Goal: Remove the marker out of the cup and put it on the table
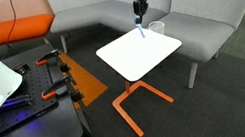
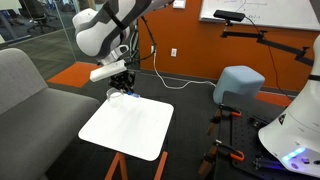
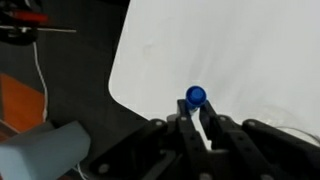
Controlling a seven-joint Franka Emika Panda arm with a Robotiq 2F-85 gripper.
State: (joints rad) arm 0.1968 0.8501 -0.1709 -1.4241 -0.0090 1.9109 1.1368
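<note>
My gripper [image 1: 140, 13] is shut on the thin blue marker [image 1: 142, 26] and holds it at a slant above the far corner of the white table [image 1: 131, 59]. The clear cup [image 1: 157, 27] stands on that corner, just beside the marker. In an exterior view the gripper [image 2: 122, 84] hangs over the table's far edge [image 2: 135, 135] with the marker [image 2: 129, 94] at its tips and the cup [image 2: 114, 95] faint next to it. In the wrist view the marker's blue end [image 3: 195, 96] sits between my fingers [image 3: 196, 118], over the white tabletop [image 3: 230, 50].
Grey sofas [image 1: 208, 8] wrap round the table's far sides. A black workbench with clamps and tools [image 1: 27, 101] stands close by. The table's orange frame [image 1: 134, 102] reaches the floor. A grey stool [image 2: 240, 82] and cables lie beyond.
</note>
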